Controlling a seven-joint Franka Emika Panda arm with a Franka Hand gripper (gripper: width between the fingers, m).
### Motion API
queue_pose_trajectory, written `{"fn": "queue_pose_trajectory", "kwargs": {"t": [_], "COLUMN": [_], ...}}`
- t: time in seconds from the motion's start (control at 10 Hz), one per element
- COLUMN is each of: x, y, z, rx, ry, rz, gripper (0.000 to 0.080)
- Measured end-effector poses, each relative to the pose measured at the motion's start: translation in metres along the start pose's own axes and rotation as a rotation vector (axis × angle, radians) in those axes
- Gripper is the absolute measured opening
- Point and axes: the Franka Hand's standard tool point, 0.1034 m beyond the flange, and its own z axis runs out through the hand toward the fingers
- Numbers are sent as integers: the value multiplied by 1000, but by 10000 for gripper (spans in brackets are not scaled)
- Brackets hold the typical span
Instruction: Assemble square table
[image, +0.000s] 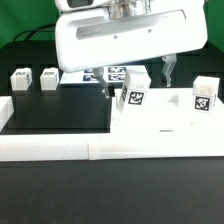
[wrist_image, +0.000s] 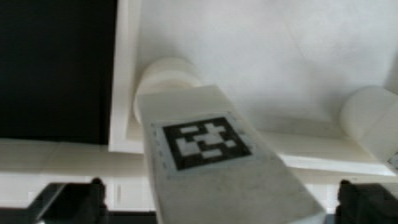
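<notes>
Hanging above the white square slab, the pincer is spread wide and pinches nothing. Both views show its dark fingertips flanking one tagged leg, clear of it on both sides. That leg is a smooth white block with a rounded far end. Its long axis seems to run from the slab up toward the wrist camera, with the tag face turned that way. A second leg stands near it on the same slab. Only the exterior view shows a third leg and a fourth leg close together on the black counter, behind a low white wall.
</notes>
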Motion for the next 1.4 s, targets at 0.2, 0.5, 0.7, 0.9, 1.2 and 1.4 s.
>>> {"fn": "queue_pose_trajectory", "kwargs": {"t": [0.2, 0.5, 0.7, 0.9, 1.2, 1.4], "x": [-1, 0, -1, -1, -3, -3], "y": [0, 4, 7, 8, 13, 14], "z": [1, 1, 1, 1, 5, 6], "rx": [1, -4, -6, -6, -19, 8], "ry": [-4, 2, 1, 2, 70, 74], "rz": [0, 24, 162, 267, 690, 1083], "gripper": [648, 394, 293, 293, 293, 294]}}
